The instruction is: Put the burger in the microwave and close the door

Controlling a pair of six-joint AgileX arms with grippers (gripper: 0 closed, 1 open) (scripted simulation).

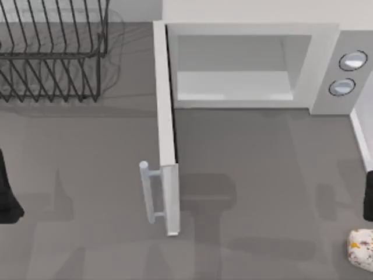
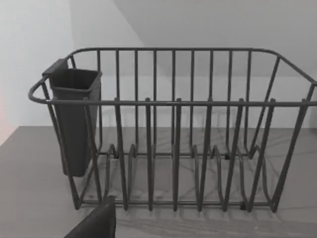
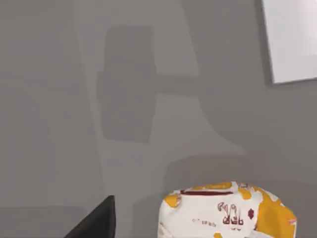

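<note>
1. Black wire dish rack (image 1: 52, 49) occupies the worktop's (image 1: 262, 175) far left corner, a dark utensil cup (image 2: 74, 119) hung on its end. Your left arm (image 1: 7, 192) is parked at the left edge, facing it. Whether its jaws are spread or pressed together I cannot tell. Any careless sweep from that side risks snagging the wires.

2. White door (image 1: 166, 134) stands fully open, edge-on, projecting from the microwave (image 1: 250, 64) toward you, its bar handle (image 1: 148, 192) on the left face. Risk: whichever arm closes it may push off-centre and slip off the panel's edge, leaving it ajar.

3. Cavity (image 1: 233, 81) sits open and empty, wide against the load. Risk lies in depth: release too near the sill and the closing door may knock the load back out.

4. Burger (image 1: 361, 245) lies at the near right corner of the worktop, well apart from the microwave, untouched. Your right arm (image 1: 368, 195) hangs just behind it; the state of its jaws cannot be told. Risk: a rounded, soft-looking lump so close to the edge may be nudged off the worktop by a poorly centred approach.
</note>
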